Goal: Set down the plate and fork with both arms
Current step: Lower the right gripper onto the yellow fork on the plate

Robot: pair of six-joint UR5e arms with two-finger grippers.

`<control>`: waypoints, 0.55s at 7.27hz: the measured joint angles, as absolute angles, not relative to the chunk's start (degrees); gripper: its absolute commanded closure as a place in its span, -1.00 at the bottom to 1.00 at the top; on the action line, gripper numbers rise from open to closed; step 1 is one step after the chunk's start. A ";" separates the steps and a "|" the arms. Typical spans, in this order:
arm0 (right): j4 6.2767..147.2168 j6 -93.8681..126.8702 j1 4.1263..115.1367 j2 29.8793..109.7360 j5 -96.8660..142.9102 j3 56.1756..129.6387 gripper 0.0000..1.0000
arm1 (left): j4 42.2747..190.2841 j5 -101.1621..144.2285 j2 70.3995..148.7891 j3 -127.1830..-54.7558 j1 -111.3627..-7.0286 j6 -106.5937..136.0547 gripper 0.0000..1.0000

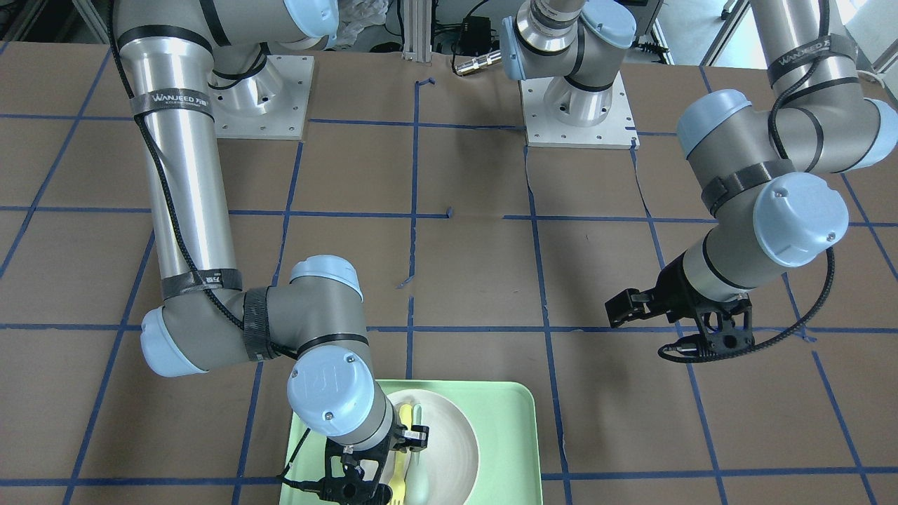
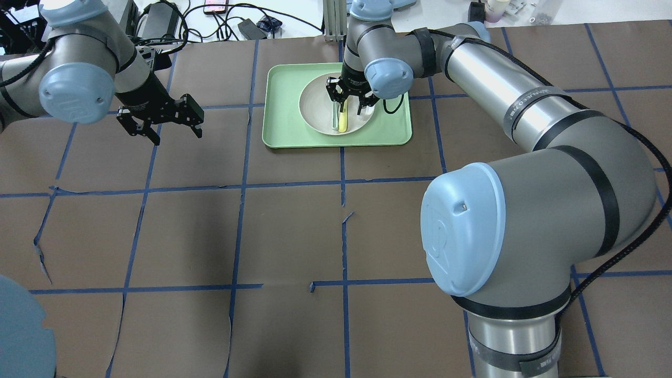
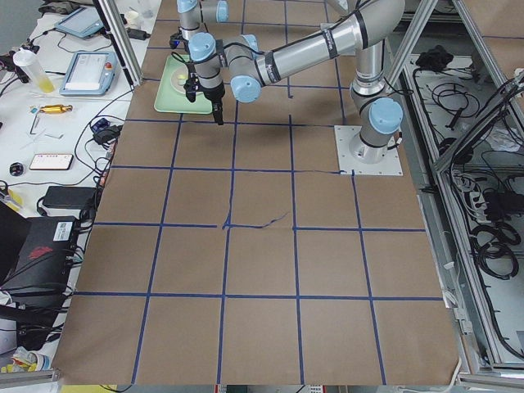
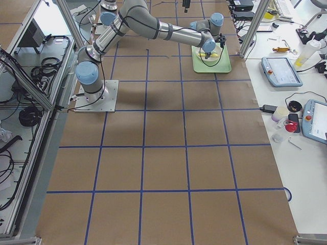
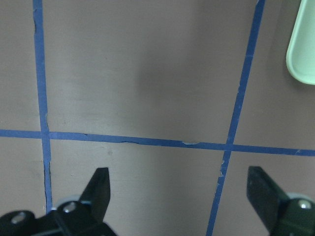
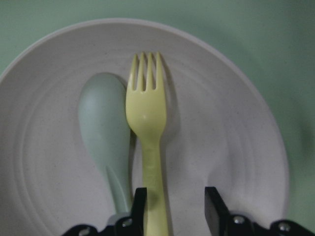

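Observation:
The off-white plate (image 6: 231,147) lies in the mint-green tray (image 2: 391,128). The pale-yellow fork (image 6: 146,113) lies in the plate, with the grey-green spoon (image 6: 103,123) right beside it. My right gripper (image 6: 175,206) is low over the plate and open. Its fingers straddle the fork's handle, which sits close to one finger; the spoon's handle is outside that finger. In the overhead view the right gripper (image 2: 349,107) covers part of the plate (image 2: 315,105) and the fork (image 2: 343,122). My left gripper (image 2: 178,136) is open and empty above the table, left of the tray.
The tray stands at the table's far edge from the robot, near the middle. The brown table has a blue tape grid (image 5: 231,147). The tray's corner (image 5: 302,49) shows at the left wrist view's upper right. Cables and devices lie beyond the table's far edge (image 2: 247,26).

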State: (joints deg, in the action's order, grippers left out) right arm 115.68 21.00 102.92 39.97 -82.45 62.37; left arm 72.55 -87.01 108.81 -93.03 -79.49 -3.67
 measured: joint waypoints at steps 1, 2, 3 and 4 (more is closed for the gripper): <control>115.68 21.08 102.92 40.03 -82.45 62.79 -0.06 | 72.13 -87.01 108.82 -93.16 -79.46 -3.72 -1.00; 115.70 21.12 102.91 40.05 -82.41 62.98 -0.06 | 71.87 -87.01 108.86 -93.21 -79.46 -3.83 -1.00; 115.82 21.15 102.89 40.04 -82.21 63.00 -0.07 | 71.72 -87.01 108.89 -93.24 -79.46 -3.87 -1.00; 115.96 21.17 102.89 39.97 -81.92 63.01 -0.11 | 71.62 -86.99 108.85 -93.21 -79.49 -3.74 -1.00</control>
State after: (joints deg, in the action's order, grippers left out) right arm 115.96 21.17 102.89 39.97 -81.92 63.01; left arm 71.62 -86.99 108.85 -93.21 -79.49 -3.74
